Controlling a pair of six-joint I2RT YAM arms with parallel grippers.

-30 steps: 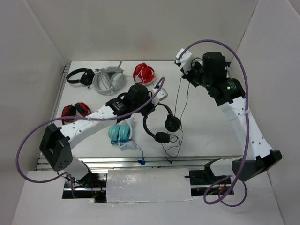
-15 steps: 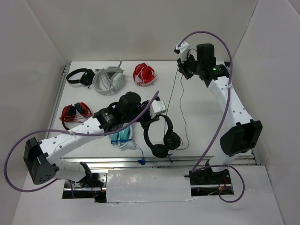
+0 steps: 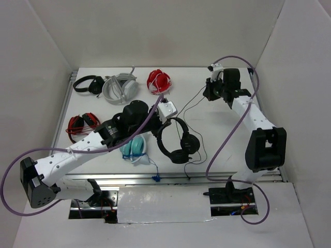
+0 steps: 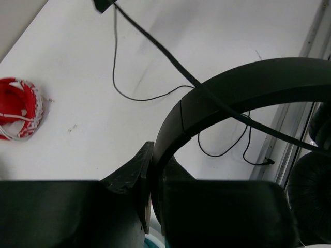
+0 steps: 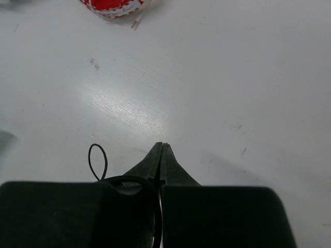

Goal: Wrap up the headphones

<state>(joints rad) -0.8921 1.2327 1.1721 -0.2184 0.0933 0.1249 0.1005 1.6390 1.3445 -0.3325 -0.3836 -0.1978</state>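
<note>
The all-black headphones [image 3: 178, 140] hang near the table's middle, earcups toward the front. My left gripper [image 3: 164, 123] is shut on their thin headband [image 4: 232, 90]; in the left wrist view the fingers [image 4: 140, 170] pinch the band's left end, and both earcups show at the right edge. The thin black cable [image 3: 194, 106] runs from the headphones up to my right gripper [image 3: 208, 94], which is shut on it low over the back right of the table. In the right wrist view a cable loop [image 5: 97, 161] shows beside the closed gripper [image 5: 162, 149].
Teal headphones [image 3: 133, 147] with a blue cable lie under my left arm. Red-and-black headphones [image 3: 81, 123] lie at the left. Another black pair [image 3: 85, 82], a grey pair [image 3: 120, 88] and a red bundle [image 3: 159, 81] lie along the back. Walls close in on both sides.
My right gripper has moved down toward the table with the cable, which now hangs slack. My left gripper has shifted the headphones slightly, still holding the headband.
</note>
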